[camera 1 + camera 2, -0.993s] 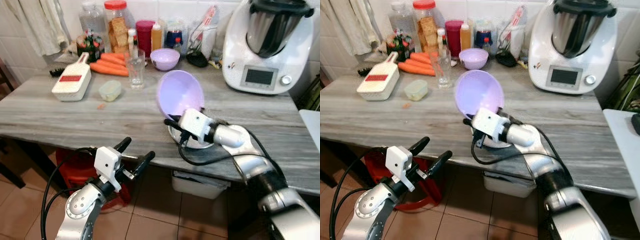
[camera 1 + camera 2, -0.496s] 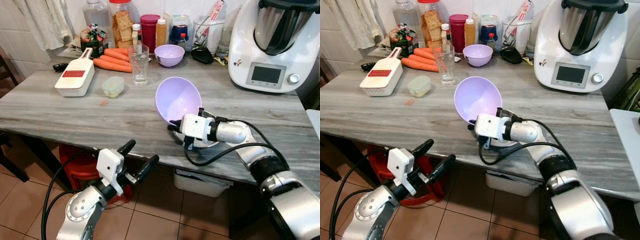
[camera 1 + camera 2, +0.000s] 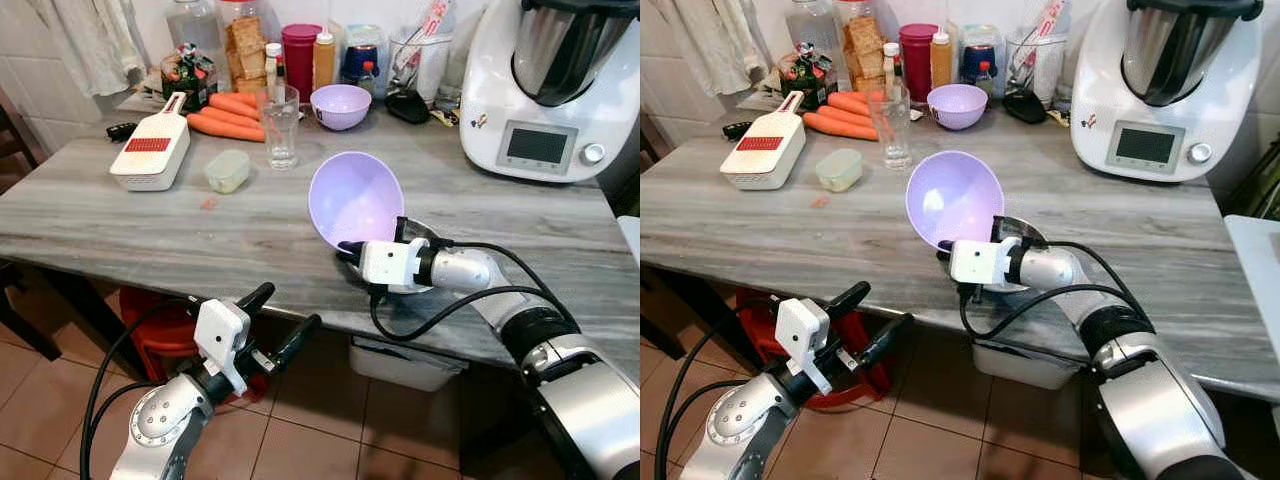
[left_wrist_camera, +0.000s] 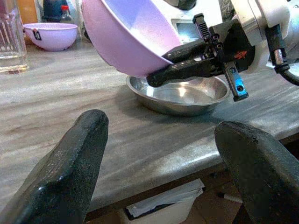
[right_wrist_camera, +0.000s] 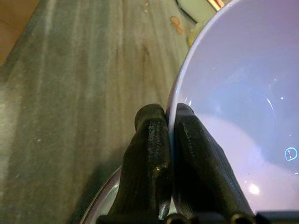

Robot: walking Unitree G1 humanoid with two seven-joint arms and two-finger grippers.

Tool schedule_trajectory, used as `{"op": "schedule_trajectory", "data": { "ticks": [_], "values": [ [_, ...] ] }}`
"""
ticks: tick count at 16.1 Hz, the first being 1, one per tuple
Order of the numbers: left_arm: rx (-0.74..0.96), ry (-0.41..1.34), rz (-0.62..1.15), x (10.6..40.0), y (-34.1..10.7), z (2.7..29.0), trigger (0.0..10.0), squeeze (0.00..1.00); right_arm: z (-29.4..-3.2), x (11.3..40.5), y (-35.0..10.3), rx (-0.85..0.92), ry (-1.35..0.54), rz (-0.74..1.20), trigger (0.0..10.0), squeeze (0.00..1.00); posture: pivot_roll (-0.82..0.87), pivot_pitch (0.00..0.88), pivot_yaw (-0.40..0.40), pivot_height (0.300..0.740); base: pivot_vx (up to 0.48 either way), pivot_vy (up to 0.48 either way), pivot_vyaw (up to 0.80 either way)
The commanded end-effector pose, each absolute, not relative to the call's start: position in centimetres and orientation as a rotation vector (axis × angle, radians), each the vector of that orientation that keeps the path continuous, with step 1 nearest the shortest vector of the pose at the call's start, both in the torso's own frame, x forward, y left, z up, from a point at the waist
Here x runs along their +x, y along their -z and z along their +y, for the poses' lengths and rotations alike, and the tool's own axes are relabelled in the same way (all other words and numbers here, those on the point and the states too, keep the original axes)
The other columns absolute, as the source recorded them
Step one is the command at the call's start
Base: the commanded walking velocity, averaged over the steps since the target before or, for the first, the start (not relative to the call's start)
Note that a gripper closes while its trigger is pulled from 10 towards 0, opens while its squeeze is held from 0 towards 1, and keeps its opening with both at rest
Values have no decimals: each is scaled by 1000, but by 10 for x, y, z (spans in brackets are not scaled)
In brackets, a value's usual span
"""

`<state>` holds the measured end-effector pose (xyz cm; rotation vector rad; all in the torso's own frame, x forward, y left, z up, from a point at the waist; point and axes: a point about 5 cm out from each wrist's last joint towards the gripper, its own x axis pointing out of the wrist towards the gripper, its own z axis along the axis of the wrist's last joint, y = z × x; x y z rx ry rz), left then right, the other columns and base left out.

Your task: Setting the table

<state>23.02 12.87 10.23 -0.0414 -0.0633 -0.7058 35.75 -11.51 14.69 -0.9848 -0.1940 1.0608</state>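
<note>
A large lilac bowl (image 3: pixel 355 198) hangs tilted on its side just above a shallow steel dish (image 4: pixel 187 95) near the table's front edge. My right gripper (image 3: pixel 347 250) is shut on the bowl's lower rim, one finger inside and one outside, and the fingers (image 5: pixel 149 154) pinch the rim (image 5: pixel 174 100) tightly. My left gripper (image 3: pixel 288 306) is open and holds nothing. It sits in front of the table edge, left of the bowl, and its fingers (image 4: pixel 74 158) point towards the dish.
At the back of the grey table (image 3: pixel 120 230) stand a small lilac bowl (image 3: pixel 340 105), a glass (image 3: pixel 281 125), carrots (image 3: pixel 225 118), jars and bottles. A white grater (image 3: pixel 152 155) and a small lidded tub (image 3: pixel 226 170) lie to the left. A white kitchen machine (image 3: pixel 550 90) stands at the back right.
The camera has shifted, so the whole scene sits differently. My right gripper still holds the lilac bowl over the steel dish, a little more tilted. The left gripper has stayed open.
</note>
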Motion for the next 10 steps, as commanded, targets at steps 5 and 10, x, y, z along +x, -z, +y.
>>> {"op": "schedule_trajectory", "data": {
  "ticks": [5, 10],
  "values": [
    [-45, 716, -59, 229, -105, 129, 10000, 0, -109, 360, -159, -1017, -1028, -297, 10000, 1000, 17, 101, 41, 740, 0, 0, 0],
    [-49, 709, -47, 228, -103, 129, 10000, 0, -111, 363, -161, -1055, -975, -323, 10000, 1000, 23, 102, 42, 740, 0, 0, 0]
  ]
}}
